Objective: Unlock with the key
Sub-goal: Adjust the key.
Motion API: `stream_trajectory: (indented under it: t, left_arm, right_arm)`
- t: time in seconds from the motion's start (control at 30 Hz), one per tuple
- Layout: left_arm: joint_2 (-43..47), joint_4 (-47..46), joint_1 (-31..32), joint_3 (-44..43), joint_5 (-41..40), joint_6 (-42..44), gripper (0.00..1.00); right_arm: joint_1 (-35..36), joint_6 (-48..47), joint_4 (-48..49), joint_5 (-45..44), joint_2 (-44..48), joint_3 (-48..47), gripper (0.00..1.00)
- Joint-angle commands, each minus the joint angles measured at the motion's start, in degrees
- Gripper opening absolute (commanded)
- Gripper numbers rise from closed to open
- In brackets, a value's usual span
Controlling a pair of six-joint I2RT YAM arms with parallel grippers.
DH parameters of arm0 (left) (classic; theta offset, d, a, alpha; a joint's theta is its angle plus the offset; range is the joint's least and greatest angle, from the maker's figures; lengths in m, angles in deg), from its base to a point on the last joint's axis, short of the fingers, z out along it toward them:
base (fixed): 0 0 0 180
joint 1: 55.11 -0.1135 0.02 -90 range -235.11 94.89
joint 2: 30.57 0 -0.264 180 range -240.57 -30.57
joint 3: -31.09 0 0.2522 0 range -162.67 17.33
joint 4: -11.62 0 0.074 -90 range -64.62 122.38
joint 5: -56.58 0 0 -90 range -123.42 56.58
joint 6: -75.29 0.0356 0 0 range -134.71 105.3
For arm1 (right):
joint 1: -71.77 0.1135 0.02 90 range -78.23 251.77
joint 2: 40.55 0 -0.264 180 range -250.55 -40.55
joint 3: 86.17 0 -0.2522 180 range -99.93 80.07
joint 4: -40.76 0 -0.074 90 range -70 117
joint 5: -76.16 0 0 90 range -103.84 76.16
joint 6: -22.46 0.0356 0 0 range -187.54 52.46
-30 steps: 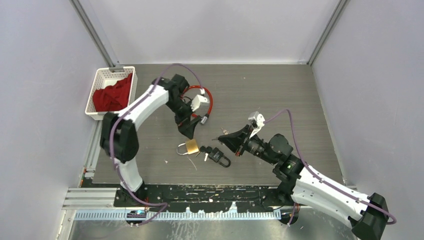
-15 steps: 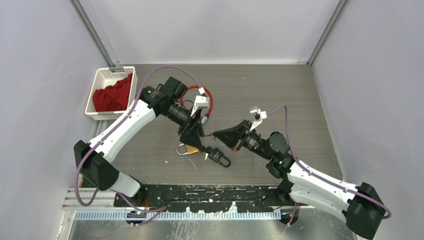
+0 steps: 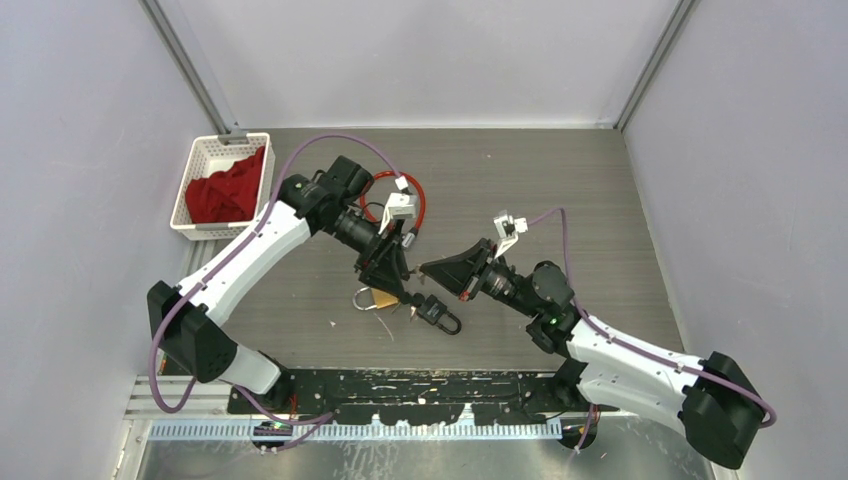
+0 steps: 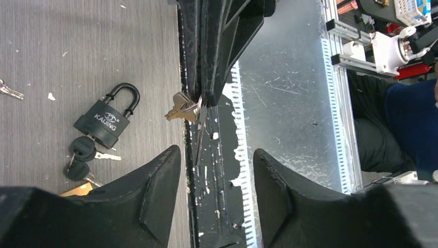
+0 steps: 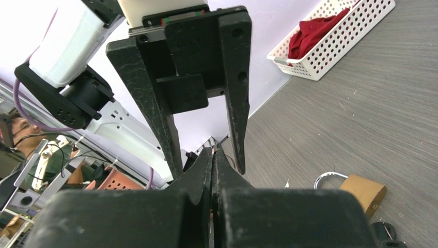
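Key (image 4: 181,109): small, flat, pale metal, held off the surface (image 3: 560,190) in the tips of the right pincer (image 4: 202,101), which was closed on it. In the left wrist view part of the key projected sideways from the pinch. A thin strip hung below it; whether that was a second key could not be determined.

Handling, as judged: light, rigid and unlikely to be damaged, but thin and smooth, so liable to pivot or slide in a two-point pinch. The best hold would be flat across the broad faces of the head, leaving the blade clear for the keyhole.

Left pincer (image 4: 214,155): fingers stood apart, one either side of the right pincer's tips and the key, with no contact visible. It held nothing.

Brass padlock (image 5: 361,191): lying flat on the surface below the two pincers, shackle seated. Black padlock (image 4: 106,121): just beside it, also flat, with two black-headed keys (image 4: 82,150) at its base. Which lock the held key fitted could not be told.

Risk noted: the key could twist or drop during any transfer between the pincers.
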Motion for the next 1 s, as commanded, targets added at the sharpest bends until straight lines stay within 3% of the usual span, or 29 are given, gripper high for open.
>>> stream_trajectory:
  t: [0.0, 0.13, 0.23, 0.37, 0.4, 0.47, 0.5, 0.6, 0.7, 0.97]
  left_arm:
    - [1.51, -3.17, -0.18, 0.02, 1.65, -1.30, 0.48]
    - [1.62, -4.35, -0.18, 0.46, 0.40, -2.31, 0.27]
    - [1.75, -5.39, -0.18, 1.17, -0.56, -2.98, 0.01]
    - [1.66, -5.41, -0.18, 1.70, -2.21, -3.34, 0.00]
    - [1.62, -5.18, -0.18, 1.61, -2.54, -3.19, 0.00]
    - [1.46, -3.27, -0.18, 1.08, -2.87, -1.96, 0.00]
    - [1.28, -2.04, -0.18, 0.80, -3.07, -0.87, 0.00]
    - [0.52, 1.71, -0.18, 0.06, -3.78, 1.66, 0.00]
    - [-0.76, 5.75, -0.18, -0.66, -3.75, 4.40, 0.00]
    - [-2.31, 10.51, -0.21, -2.18, -3.64, 6.98, 0.00]
  right_arm:
    - [-0.20, 1.50, 3.75, 0.81, -1.00, -0.87, 0.01]
    - [-0.24, 1.77, 4.09, 0.82, -1.69, -0.74, 0.01]
    - [-0.24, 2.05, 4.87, 1.11, -2.15, -0.71, 0.01]
    - [-0.24, 1.33, 4.49, 2.34, -2.61, -1.11, 0.02]
    - [-0.34, 0.49, 3.23, 2.80, -2.33, -1.41, 0.11]
    - [-1.04, -2.44, -0.55, 4.36, -1.48, -2.47, 0.40]
    - [-1.88, -3.78, -1.91, 5.95, -1.19, -3.10, 0.50]
    - [-6.14, -5.25, -4.77, 13.19, -1.59, -5.62, 0.67]
    - [-9.49, -6.95, -7.92, 22.45, -4.02, -9.23, 0.70]
    - [-10.97, -5.67, -7.19, 36.94, -11.60, -14.63, 0.60]
